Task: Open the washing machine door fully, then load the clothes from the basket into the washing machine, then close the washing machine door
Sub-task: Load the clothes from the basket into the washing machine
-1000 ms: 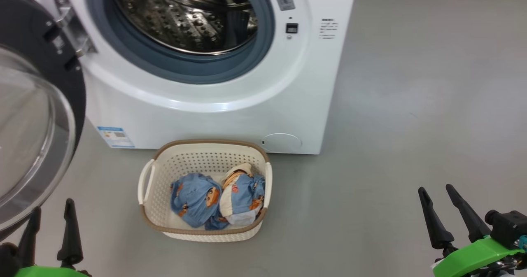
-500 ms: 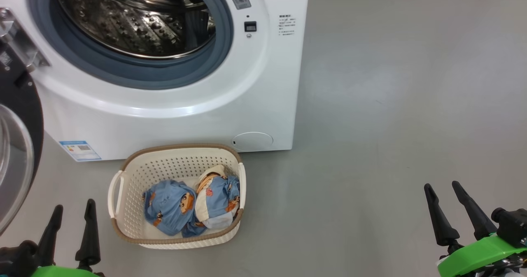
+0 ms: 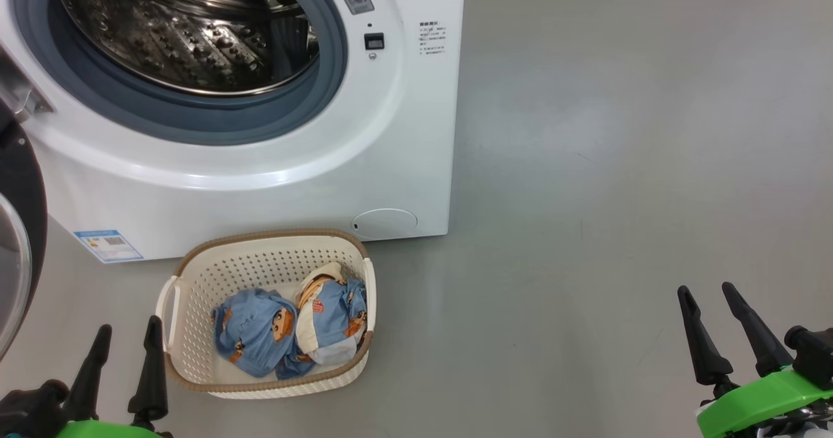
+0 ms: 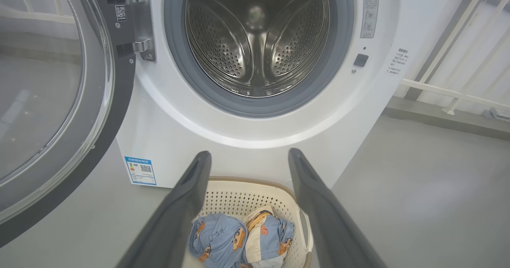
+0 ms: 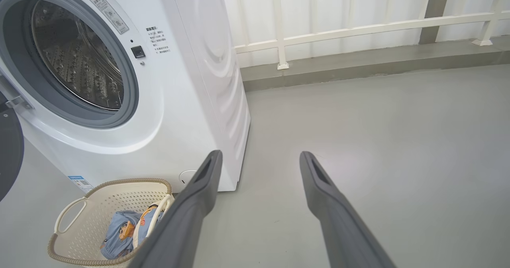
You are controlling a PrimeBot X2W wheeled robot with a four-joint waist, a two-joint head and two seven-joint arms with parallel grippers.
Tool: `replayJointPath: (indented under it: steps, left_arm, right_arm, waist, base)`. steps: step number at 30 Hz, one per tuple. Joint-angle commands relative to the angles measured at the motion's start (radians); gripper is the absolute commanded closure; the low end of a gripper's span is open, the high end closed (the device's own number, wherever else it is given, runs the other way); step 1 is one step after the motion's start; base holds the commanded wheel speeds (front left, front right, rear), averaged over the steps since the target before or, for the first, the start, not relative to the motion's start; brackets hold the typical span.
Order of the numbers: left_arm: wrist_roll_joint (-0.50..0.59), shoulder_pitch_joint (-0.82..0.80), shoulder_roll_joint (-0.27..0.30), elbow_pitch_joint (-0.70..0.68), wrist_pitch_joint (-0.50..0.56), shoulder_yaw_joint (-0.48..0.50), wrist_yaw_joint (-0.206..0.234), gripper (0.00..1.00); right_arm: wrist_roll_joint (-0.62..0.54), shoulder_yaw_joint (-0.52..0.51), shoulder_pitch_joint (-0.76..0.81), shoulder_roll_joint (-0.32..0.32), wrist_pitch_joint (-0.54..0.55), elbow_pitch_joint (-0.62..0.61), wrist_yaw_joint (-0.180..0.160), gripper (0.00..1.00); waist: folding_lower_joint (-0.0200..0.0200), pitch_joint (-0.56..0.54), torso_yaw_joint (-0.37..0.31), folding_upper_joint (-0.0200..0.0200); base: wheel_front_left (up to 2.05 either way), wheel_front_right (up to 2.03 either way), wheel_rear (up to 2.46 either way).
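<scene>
- The washing machine [image 3: 260, 184] stood on the grey floor [image 3: 586, 197], with its front turned toward the robot.
- The washing machine door [image 4: 51, 100] was swung wide open on the robot's left side, away from the round opening. The steel drum [image 3: 176, 28] was visible inside the grey seal [image 3: 195, 116].
- The basket [image 3: 267, 234] stood on the floor very near the bottom front of the machine, below the opening and beside the blue label [image 3: 107, 245]. I could not tell whether it touched the machine.
- The clothes [image 3: 286, 327] lay bunched together inside the basket, mostly in its right half.
- The left gripper [image 3: 129, 324] was released, with its two fingers spread and nothing between them. It hung just beside the left near corner of the basket.
- The right gripper [image 3: 704, 287] was also released and empty. It was over bare floor, well apart from the basket on the robot's right.
- In the right wrist view, a white railing [image 5: 358, 25] ran along the far edge of the floor.
</scene>
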Motion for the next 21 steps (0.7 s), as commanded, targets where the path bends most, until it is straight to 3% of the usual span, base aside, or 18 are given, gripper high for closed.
replayJointPath:
  steps: [1, 16, 21]
  left_arm:
    - [-0.009, -0.025, 0.033, -0.022, -0.006, 0.032, -0.001, 0.0]
    - [-0.046, -0.031, 0.052, -0.011, -0.006, 0.007, -0.001, 0.0]
    - [-0.069, -0.034, 0.062, -0.009, -0.006, -0.004, -0.001, 0.0]
  right_arm:
    - [-0.003, 0.014, -0.014, -0.016, -0.012, -0.026, 0.002, 0.0]
    - [-0.005, 0.007, -0.011, -0.01, -0.012, -0.03, 0.002, 0.0]
    - [-0.007, 0.009, -0.011, -0.009, -0.012, -0.032, 0.002, 0.0]
  waist:
    - [0.0, 0.0, -0.001, 0.0]
    - [0.0, 0.004, 0.003, 0.0]
    - [0.0, 0.006, 0.004, 0.0]
  base:
    - [0.0, 0.0, 0.0]
    - [0.0, -0.02, 0.01]
    - [0.24, -0.87, 0.63]
